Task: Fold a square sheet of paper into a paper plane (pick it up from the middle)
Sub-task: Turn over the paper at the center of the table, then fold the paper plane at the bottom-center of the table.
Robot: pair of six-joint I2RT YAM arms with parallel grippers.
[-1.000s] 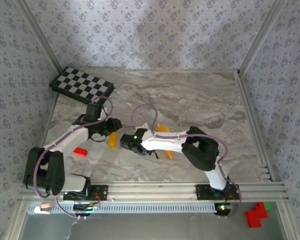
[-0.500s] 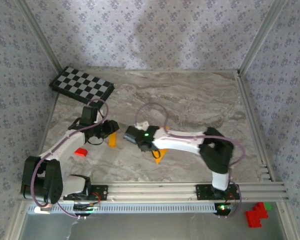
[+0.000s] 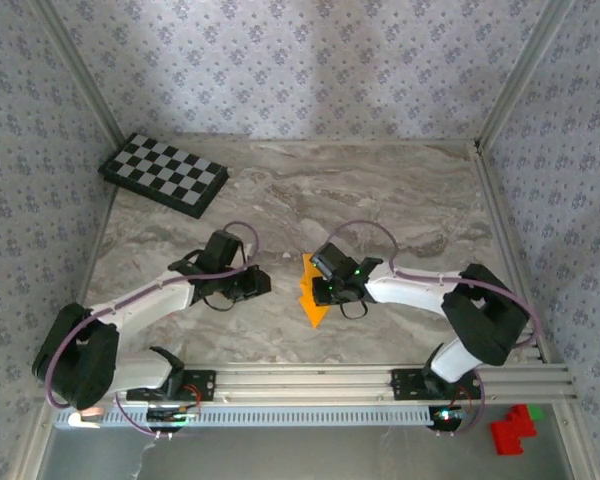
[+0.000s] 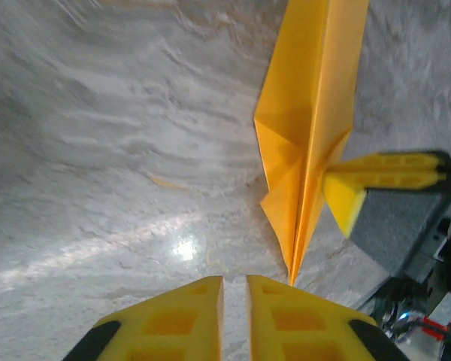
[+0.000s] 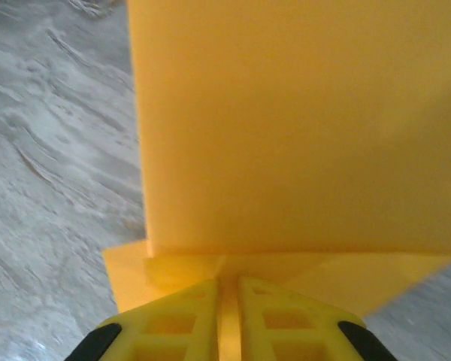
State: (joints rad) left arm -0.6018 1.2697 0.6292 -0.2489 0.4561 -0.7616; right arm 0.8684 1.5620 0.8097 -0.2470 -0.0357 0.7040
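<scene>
Overhead and wrist views, folding stage. My right pincer [image 5: 227, 304] is pressed together on the paper plane [image 3: 309, 297]. A thin folded edge of the orange-yellow sheet sits between its fingers, and a broad panel of the same paper stands up just beyond them. The plane is a slim dart with a centre crease. It sits near the middle of the worktop [image 3: 400, 190], between my two arms, with its point turned toward the near edge. I cannot tell whether its tip rests on the marble or hangs just clear of it. My left pincer [image 4: 234, 293] hovers near that tip without touching it, its fingers drawn almost together with a slim gap and nothing between them. Handling, as I judge it: the plane is nearly weightless and flexible across the wings, but somewhat stiffer along the layered keel. It is smooth enough to slide in a loose pinch and soft enough to dent or lose its creases under a hard one. The best hold is probably on the centre fold about mid-length, where the layers are thickest, and not on a wing edge or the fragile tip. A light, square pinch there should keep the folds flat and aligned.
</scene>
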